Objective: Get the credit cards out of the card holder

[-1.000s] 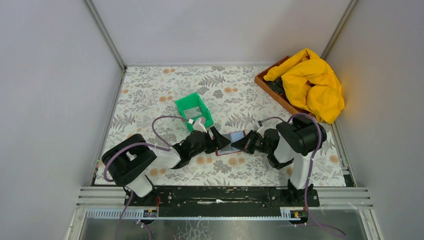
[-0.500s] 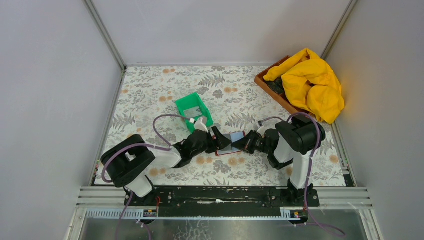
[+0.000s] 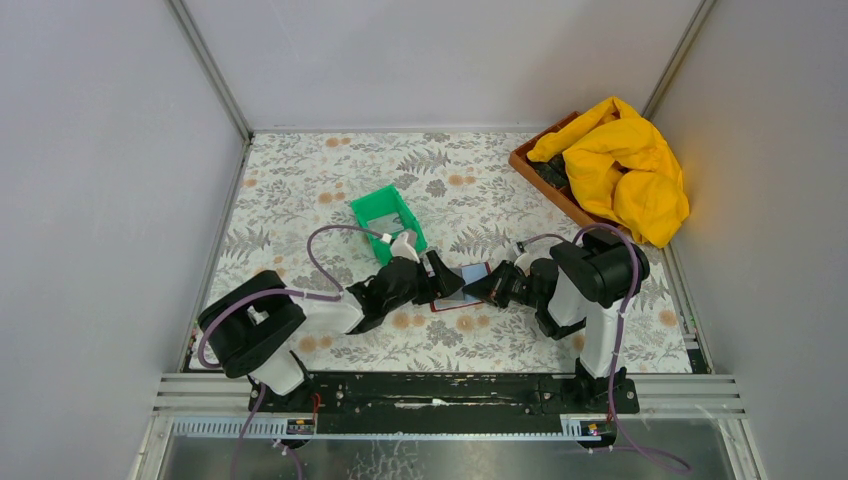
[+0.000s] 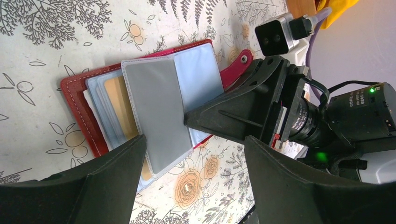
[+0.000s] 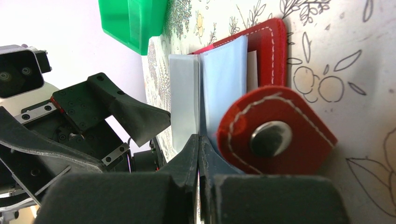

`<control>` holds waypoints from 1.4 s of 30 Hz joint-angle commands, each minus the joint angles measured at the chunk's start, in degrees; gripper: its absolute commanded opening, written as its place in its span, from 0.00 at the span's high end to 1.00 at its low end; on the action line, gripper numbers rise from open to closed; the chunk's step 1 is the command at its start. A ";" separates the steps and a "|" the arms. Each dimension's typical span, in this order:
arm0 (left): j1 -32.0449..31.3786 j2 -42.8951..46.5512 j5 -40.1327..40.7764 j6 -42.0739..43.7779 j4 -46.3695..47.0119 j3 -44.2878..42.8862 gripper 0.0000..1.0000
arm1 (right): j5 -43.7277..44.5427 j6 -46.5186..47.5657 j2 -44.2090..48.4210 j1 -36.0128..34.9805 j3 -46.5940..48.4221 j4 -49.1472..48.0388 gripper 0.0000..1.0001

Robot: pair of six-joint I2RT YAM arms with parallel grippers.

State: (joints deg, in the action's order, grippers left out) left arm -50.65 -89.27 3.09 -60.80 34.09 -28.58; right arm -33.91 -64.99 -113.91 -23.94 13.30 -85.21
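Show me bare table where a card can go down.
Bare table lies left of the green bin, between bin and wooden tray, and along the near edge in front of the wallet. Crowded: the middle, where left pincer and right pincer meet over the wallet.

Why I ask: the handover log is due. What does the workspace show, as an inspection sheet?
Surface: floral table cover, lying flat.
Job's things: red wallet lying open; grey card and tan card tucked inside.
Clutter: green bin; wooden tray under a yellow cloth.
Grippers: left gripper open over the wallet; right gripper shut on a sleeve edge.
Cables: purple cable looping off each arm, clear of the wallet.
Surroundings: grey walls; metal rail at the near edge.
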 commanded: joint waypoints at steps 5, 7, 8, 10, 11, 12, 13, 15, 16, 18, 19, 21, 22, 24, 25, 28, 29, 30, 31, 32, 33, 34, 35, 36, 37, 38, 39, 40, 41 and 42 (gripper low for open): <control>-2.81 0.60 -6.32 -1.52 9.24 -5.79 0.18 | -4.30 0.68 -1.57 -1.58 0.15 -0.47 1.00; -3.01 0.57 -6.53 -1.52 9.24 -6.19 0.18 | -4.26 0.59 -1.80 -1.57 0.15 -0.51 1.00; -3.08 0.57 -6.62 -1.52 9.24 -6.34 0.18 | -4.32 0.59 -1.81 -1.60 0.15 -0.61 1.00; -3.23 0.55 -6.89 -1.59 9.24 -6.70 0.18 | -4.31 0.54 -2.06 -1.61 0.21 -0.78 1.00; -3.33 0.47 -7.00 -1.60 9.24 -6.86 0.18 | -4.32 0.47 -2.11 -1.62 0.23 -0.87 1.00; -3.39 0.38 -7.15 -1.64 9.29 -7.06 0.18 | -4.34 0.41 -2.26 -1.59 0.23 -1.03 1.00; -3.52 0.17 -7.39 -1.77 9.48 -7.24 0.18 | -4.44 0.30 -2.39 -1.57 0.28 -1.23 1.00; -3.65 -0.20 -7.69 -1.87 9.72 -7.65 0.18 | -4.48 0.11 -2.69 -1.62 0.32 -1.49 1.00; -3.78 -0.61 -7.79 -1.87 9.76 -7.85 0.18 | -4.47 0.03 -2.79 -1.58 0.32 -1.64 1.00; -4.00 -1.28 -7.86 -1.95 10.00 -8.06 0.18 | -4.50 -0.06 -2.89 -1.58 0.32 -1.80 1.00; -4.16 -1.65 -7.92 -2.14 10.22 -8.03 0.18 | -4.50 -0.22 -2.90 -1.59 0.25 -1.91 1.00; -4.22 -2.54 -8.29 -2.54 10.85 -7.91 0.18 | -4.41 -0.30 -2.78 -1.63 -0.01 -2.23 1.00; -4.25 -2.94 -8.35 -2.76 11.21 -7.76 0.18 | -4.37 -0.24 -2.60 -1.63 -0.09 -2.20 1.00; -4.21 -3.83 -8.47 -3.12 12.08 -7.35 0.18 | -4.32 -0.22 -2.44 -1.56 -0.27 -2.13 1.00; -4.19 -4.24 -8.68 -3.26 12.38 -7.29 0.17 | -4.32 -0.23 -2.36 -1.62 -0.40 -2.20 1.00; -4.22 -5.50 -9.18 -3.49 13.36 -7.27 0.18 | -4.03 -0.22 -1.84 -1.43 -0.85 -2.18 1.00; -4.23 -5.90 -9.36 -3.60 13.83 -7.26 0.18 | -4.04 -0.09 -1.61 -1.40 -0.97 -2.16 1.00; -4.21 -6.17 -9.60 -3.75 14.27 -7.19 0.18 | -4.06 0.06 -1.43 -1.37 -1.16 -2.01 1.00; -4.19 -6.36 -9.89 -3.86 14.70 -7.26 0.18 | -4.01 0.11 -1.34 -1.26 -1.31 -1.92 1.00; -4.20 -6.35 -10.10 -3.95 15.00 -7.28 0.18 | -3.99 0.29 -1.08 -1.18 -1.50 -1.73 1.00; -4.24 -6.27 -10.36 -3.91 15.24 -7.33 0.18 | -3.93 0.45 -0.89 -1.14 -1.59 -1.53 1.00; -4.21 -5.94 -10.52 -3.77 15.23 -7.29 0.18 | -3.89 0.59 -0.79 -1.14 -1.74 -1.42 1.00; -4.24 -5.61 -10.68 -3.61 15.03 -7.48 0.18 | -3.82 0.69 -0.68 -1.16 -1.85 -1.37 1.00; -4.22 -5.30 -10.79 -3.36 14.86 -7.60 0.18 | -3.73 0.78 -0.69 -1.13 -1.99 -1.36 1.00; -4.20 -4.98 -10.99 -3.17 14.57 -7.75 0.18 | -3.67 0.81 -0.62 -1.19 -2.11 -1.32 1.00; -4.19 -4.64 -11.24 -3.04 14.43 -7.87 0.18 | -3.58 0.86 -0.53 -1.11 -2.22 -1.28 1.00; -4.19 -4.28 -11.31 -3.02 14.41 -7.89 0.18 | -3.35 0.92 -0.42 -1.07 -2.38 -1.17 1.00; -4.23 -3.77 -11.35 -2.87 14.28 -7.82 0.18 | -3.09 0.99 -0.30 -0.98 -2.54 -0.85 1.00; -4.24 -3.40 -11.33 -2.70 14.07 -7.81 0.18 | -2.85 1.17 -0.04 -0.94 -2.64 -0.41 0.99; -4.27 -2.95 -11.26 -2.48 13.86 -7.73 0.18 | -2.64 1.35 0.33 -0.81 -2.78 0.12 0.99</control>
State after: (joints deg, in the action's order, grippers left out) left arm -54.68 -94.91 -7.31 -64.36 44.71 -35.53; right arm -35.53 -64.47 -114.78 -24.05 11.86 -88.03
